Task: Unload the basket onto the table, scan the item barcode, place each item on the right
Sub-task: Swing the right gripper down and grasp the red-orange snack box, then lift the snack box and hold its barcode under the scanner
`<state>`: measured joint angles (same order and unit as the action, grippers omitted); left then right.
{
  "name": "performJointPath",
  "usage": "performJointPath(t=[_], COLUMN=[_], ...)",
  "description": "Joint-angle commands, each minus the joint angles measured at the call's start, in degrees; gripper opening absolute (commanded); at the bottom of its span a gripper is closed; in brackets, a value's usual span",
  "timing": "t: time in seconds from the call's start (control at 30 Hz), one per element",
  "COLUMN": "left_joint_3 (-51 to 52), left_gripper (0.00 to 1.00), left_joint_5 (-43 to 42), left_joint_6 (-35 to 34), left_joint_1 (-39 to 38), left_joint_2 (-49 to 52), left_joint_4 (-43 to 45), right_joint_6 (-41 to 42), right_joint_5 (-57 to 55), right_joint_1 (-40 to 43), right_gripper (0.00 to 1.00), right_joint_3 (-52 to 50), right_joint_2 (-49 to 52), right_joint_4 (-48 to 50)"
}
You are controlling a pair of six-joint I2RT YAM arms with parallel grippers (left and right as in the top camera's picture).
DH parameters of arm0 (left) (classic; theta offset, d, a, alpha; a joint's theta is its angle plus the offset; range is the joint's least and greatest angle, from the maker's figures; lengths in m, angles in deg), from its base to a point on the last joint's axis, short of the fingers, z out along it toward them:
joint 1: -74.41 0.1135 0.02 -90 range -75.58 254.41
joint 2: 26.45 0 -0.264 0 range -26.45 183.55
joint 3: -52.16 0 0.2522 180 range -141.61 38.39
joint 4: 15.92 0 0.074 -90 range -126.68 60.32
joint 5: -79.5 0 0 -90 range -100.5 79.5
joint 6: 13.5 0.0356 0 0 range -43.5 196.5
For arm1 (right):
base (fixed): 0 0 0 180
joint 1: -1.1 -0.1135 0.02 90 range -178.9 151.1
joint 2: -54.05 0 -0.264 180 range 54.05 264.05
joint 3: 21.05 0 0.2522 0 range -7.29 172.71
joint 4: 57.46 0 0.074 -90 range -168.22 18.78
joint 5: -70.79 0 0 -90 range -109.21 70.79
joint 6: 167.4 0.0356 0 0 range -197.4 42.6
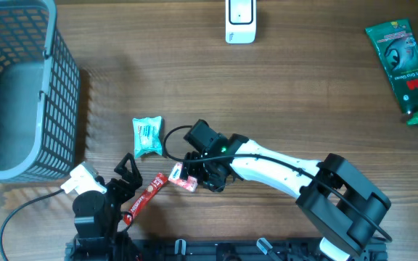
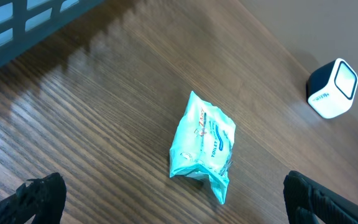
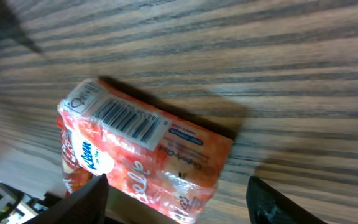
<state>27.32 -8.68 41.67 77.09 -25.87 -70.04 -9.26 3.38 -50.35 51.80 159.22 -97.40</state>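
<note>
A grey plastic mesh basket [image 1: 49, 94] sits far left on the brown wooden table [image 1: 303, 94]. Next to it, the left gripper [image 1: 125, 176] has its fingers wide apart and holds nothing. A thin red stick packet [image 1: 145, 196] lies just beside it, and a soft blue-green packet [image 1: 148, 135] lies a bit farther up. The orange-red packet [image 3: 148, 155] lies flat, barcode up. The right gripper [image 3: 176, 202] has a finger on each side of it, standing apart. The white box scanner [image 1: 240, 20] is well away at the top edge. A green bag [image 1: 401, 58] lies far right.
</note>
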Motion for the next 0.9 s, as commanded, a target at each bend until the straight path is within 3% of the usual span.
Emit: performJointPath(t=[0.0,0.1,0.23,0.37,0.57,0.87], left_joint_3=[0.6,0.6,0.6,0.6,0.6,0.6], left_gripper=[1.0,1.0,1.0,1.0,1.0,1.0], left_joint_5=[0.6,0.6,0.6,0.6,0.6,0.6], left_joint_6=[-0.3,-0.3,-0.3,-0.3,-0.3,-0.3], left_joint_1=[-0.3,-0.3,-0.3,-0.3,-0.3,-0.3], left_joint_2=[0.0,0.0,0.0,0.0,0.0,0.0], left_joint_4=[-0.1,-0.1,-0.1,-0.1,-0.1,-0.1], right_joint_6=[0.7,0.9,0.8,0.3,-4.7,-29.1], right_joint_5=[-1.2,-0.9,2.7,3.4,4.3,0.1], right_joint_1=[-0.2,-0.2,0.0,1.2,3.5,12.0], right_gripper=[0.69,0.66,0.52,0.04,0.04,0.04], right_joint_3=[-0.3,-0.3,-0.3,-0.3,-0.3,-0.3], right_joint_2=[2.0,3.8,7.2,7.7,6.8,-5.2], right_joint_4=[0.2,0.5,2.6,2.5,0.9,-1.0])
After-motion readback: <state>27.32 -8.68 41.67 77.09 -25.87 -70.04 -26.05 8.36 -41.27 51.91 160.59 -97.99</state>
